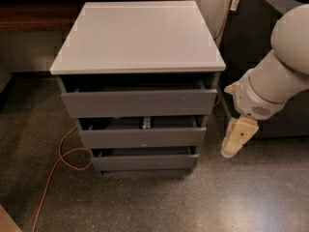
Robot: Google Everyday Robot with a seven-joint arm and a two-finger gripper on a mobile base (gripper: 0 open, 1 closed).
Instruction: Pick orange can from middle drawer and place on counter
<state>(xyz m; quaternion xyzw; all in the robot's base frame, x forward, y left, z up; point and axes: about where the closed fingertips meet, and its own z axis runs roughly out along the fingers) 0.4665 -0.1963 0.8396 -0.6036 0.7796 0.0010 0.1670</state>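
Hanging right of middle drawer (142, 137), level with its front, gripper (235, 141) must reach leftward; drawer barely ajar, orange can unseen; gripper fully open.

The pale, thin-rimmed counter (137, 35) lies flat on top, the grey flat-fronted middle drawer (142, 137) beneath sits slightly ajar, and the gripper (236, 140) hangs just right of that drawer, pointing down.
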